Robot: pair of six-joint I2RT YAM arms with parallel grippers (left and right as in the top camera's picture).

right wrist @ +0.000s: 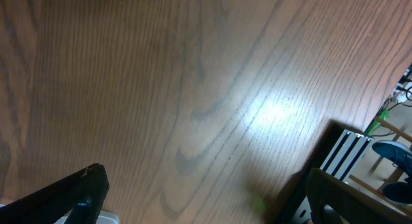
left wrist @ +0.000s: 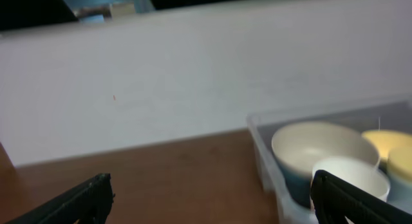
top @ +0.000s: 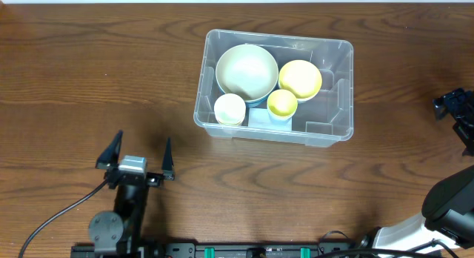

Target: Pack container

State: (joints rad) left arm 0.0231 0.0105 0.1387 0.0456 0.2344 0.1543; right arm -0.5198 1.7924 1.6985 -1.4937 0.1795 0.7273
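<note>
Large clear rectangular plastic container [top: 342, 95] on brown wooden surface [top: 89, 80], four round bowls [top: 246, 70] inside. Left gripper [top: 139, 157], right gripper [right wrist: 206, 195]: jaws spread, empty.

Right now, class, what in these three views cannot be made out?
Overhead: pale item in the container, partly hidden by the small bowls.
Left wrist: container's right side cut off by the frame edge, and blurred.
Overhead: right gripper dark, cut off by the right edge.

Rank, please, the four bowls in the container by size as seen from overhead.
In the container:
1. Cream bowl.
2. Larger yellow bowl.
3. White bowl and smaller yellow bowl: too alike to rank.
</note>
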